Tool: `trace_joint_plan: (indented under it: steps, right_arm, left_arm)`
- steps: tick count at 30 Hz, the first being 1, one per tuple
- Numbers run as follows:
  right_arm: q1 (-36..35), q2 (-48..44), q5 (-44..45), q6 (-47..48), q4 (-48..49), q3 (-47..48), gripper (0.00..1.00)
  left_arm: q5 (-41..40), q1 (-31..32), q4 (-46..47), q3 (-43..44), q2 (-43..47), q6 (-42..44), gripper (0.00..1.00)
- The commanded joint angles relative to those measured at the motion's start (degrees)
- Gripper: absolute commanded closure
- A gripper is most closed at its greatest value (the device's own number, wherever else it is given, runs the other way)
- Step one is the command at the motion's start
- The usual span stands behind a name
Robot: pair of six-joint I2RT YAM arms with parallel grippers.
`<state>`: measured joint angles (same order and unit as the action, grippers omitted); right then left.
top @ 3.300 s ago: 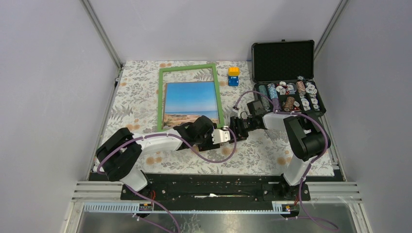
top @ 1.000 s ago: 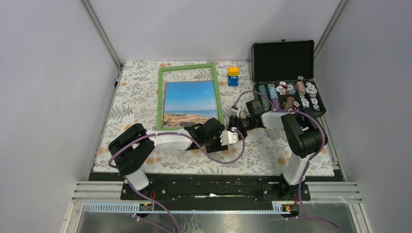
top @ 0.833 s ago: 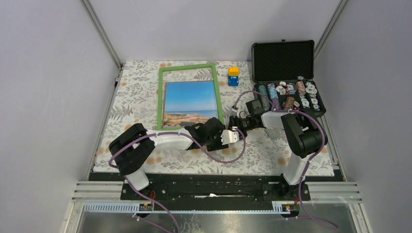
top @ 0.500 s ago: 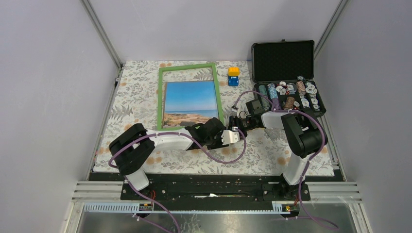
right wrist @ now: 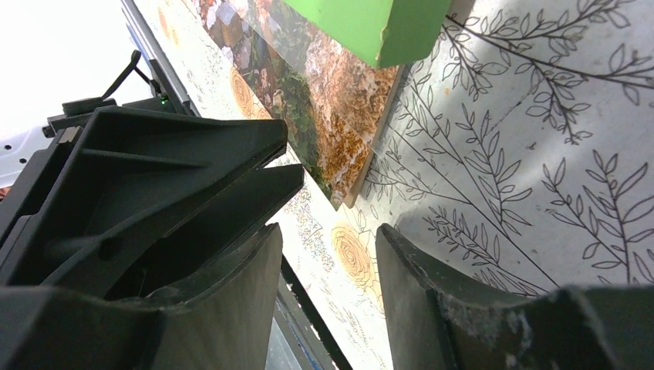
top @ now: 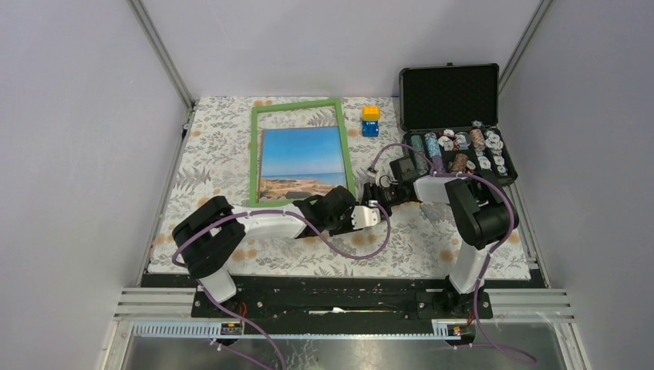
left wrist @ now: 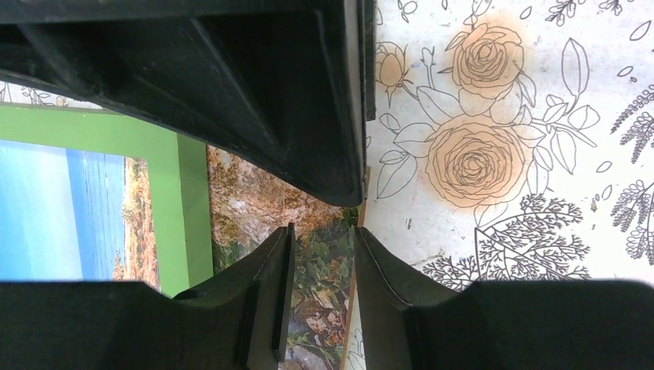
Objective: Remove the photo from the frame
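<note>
The green frame (top: 253, 154) lies flat on the floral cloth at centre left. The seaside photo (top: 301, 154) lies inside it, and its rocky end pokes out past the near green border. In the left wrist view the photo's rocky end (left wrist: 254, 200) lies beside the green border (left wrist: 166, 200). My left gripper (top: 308, 205) hovers low over that end, jaws a little apart (left wrist: 320, 231), with the photo's corner showing between them. My right gripper (top: 370, 194) is open and empty (right wrist: 330, 231) beside the frame's near right corner (right wrist: 362, 23), facing the photo's corner (right wrist: 332, 100).
An open black case (top: 449, 94) with several stacks of poker chips (top: 459, 146) stands at the back right. A yellow and blue block (top: 371, 121) sits right of the frame's far end. Both grippers are close together near the frame's corner.
Since 3.3 s ago my left arm's elbow has swung right and its gripper has moved slightly right along the frame's near end. In the last second the frame has shifted slightly left.
</note>
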<state>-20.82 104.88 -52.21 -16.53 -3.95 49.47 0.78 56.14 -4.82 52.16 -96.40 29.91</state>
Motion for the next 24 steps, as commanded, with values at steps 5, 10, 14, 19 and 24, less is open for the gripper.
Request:
trace_joint_plan:
  steps: [5,10,14,19,24]
  right_arm:
    - [-0.01,0.55,-2.07,-0.75,0.32,2.3,0.45]
    - [-0.01,1.48,-2.93,-1.81,0.66,3.89,0.48]
    - [0.0,2.07,-4.93,-4.05,2.52,4.11,0.53]
    - [-0.01,2.71,-5.44,-4.83,3.19,3.98,0.56]
    - [-0.01,4.4,-5.9,-5.86,3.37,4.51,0.57]
  left_arm:
    - [-2.18,-0.59,3.94,2.93,1.76,0.56,0.62]
    - [-2.46,-0.58,4.03,3.3,1.56,0.74,0.63]
    - [-2.62,-0.62,3.9,3.23,1.56,0.86,0.63]
    - [-2.62,-0.68,4.03,3.13,1.54,0.61,0.63]
    - [-2.8,-0.77,3.95,3.04,1.62,0.69,0.64]
